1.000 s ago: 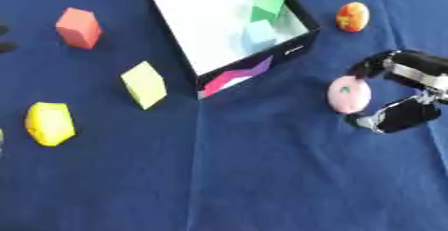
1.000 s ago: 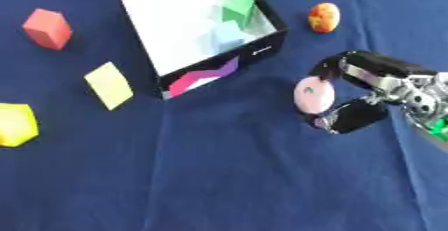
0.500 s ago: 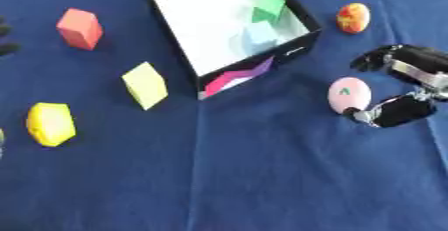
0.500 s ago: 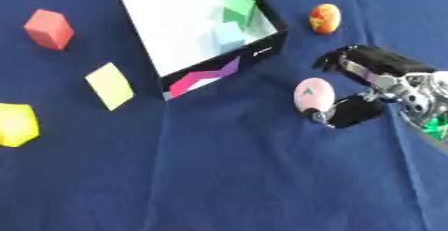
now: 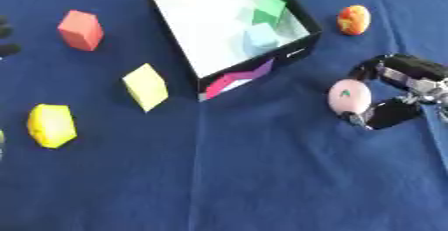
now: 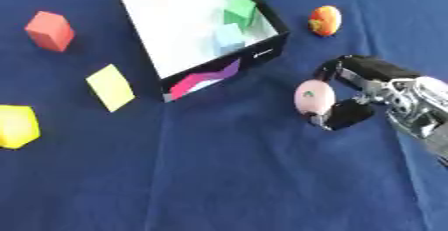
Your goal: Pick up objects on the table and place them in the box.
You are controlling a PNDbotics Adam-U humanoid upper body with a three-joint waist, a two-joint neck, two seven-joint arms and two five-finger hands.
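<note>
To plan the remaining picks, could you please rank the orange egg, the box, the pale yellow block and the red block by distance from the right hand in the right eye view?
From the right hand:
1. Orange egg, just beyond it.
2. Box, to the left.
3. Pale yellow block, left of the box.
4. Red block, far left.

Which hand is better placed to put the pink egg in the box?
The right hand: its fingers already curl round the pink egg, just right of the box. The left hand barely shows at the far left edge.

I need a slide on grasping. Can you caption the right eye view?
Right hand pinches a pink egg-shaped object beside the open box on blue cloth.
</note>
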